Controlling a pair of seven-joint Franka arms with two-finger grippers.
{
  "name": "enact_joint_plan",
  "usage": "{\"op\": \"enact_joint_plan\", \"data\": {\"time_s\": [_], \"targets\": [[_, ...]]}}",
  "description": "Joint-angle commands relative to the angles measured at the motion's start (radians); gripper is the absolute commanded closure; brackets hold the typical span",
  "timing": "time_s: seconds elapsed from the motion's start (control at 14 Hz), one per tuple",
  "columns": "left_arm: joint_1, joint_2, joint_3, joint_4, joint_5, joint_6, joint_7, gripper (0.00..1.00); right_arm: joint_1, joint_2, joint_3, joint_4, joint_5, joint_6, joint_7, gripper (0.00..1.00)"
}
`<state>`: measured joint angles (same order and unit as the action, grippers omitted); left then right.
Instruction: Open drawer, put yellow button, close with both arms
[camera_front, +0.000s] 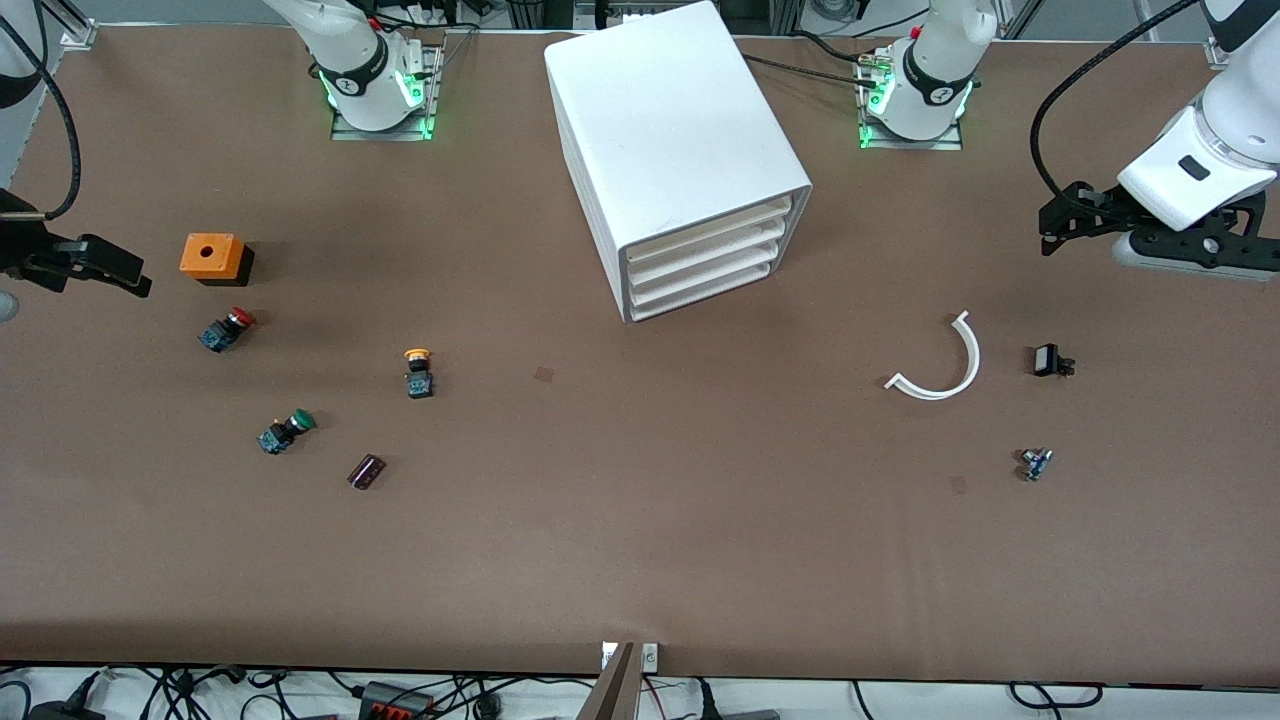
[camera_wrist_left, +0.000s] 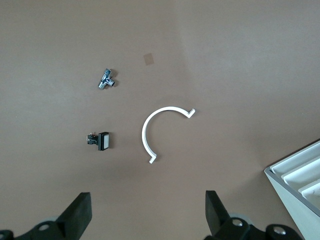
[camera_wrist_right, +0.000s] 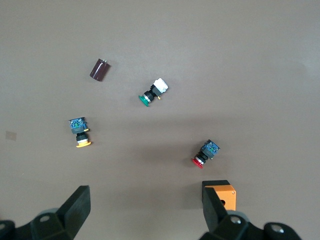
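The white cabinet (camera_front: 680, 150) stands mid-table near the arm bases, its four drawers all shut; the topmost drawer (camera_front: 712, 222) sits flush. The yellow button (camera_front: 418, 370) lies on its side on the table toward the right arm's end, and also shows in the right wrist view (camera_wrist_right: 80, 133). My right gripper (camera_front: 125, 275) is open and empty over the table's right-arm end, beside the orange box; its wrist view (camera_wrist_right: 145, 207) shows the wide gap between its fingers. My left gripper (camera_front: 1050, 225) is open and empty over the left-arm end, its fingers wide apart in its wrist view (camera_wrist_left: 147, 212).
A red button (camera_front: 228, 328), a green button (camera_front: 286, 430), a dark cylinder (camera_front: 366, 471) and an orange box (camera_front: 212, 257) lie round the yellow one. A white arc (camera_front: 940, 362), a small black part (camera_front: 1048, 360) and a small metal part (camera_front: 1035, 464) lie toward the left arm's end.
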<state>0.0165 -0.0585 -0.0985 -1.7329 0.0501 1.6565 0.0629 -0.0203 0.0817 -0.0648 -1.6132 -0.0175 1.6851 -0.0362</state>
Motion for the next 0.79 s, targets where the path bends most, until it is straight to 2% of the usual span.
{"op": "enact_joint_plan", "data": {"time_s": [0.0, 0.71], "targets": [[0.002, 0.0, -0.003, 0.021, -0.019, -0.023, -0.005, 0.0, 0.002, -0.033, 0.003, -0.034, -0.005, 0.01, -0.01, 0.0], [-0.015, 0.02, -0.004, 0.023, -0.019, -0.041, 0.002, 0.0, 0.031, -0.025, 0.003, -0.028, -0.021, 0.018, -0.011, 0.0]]}}
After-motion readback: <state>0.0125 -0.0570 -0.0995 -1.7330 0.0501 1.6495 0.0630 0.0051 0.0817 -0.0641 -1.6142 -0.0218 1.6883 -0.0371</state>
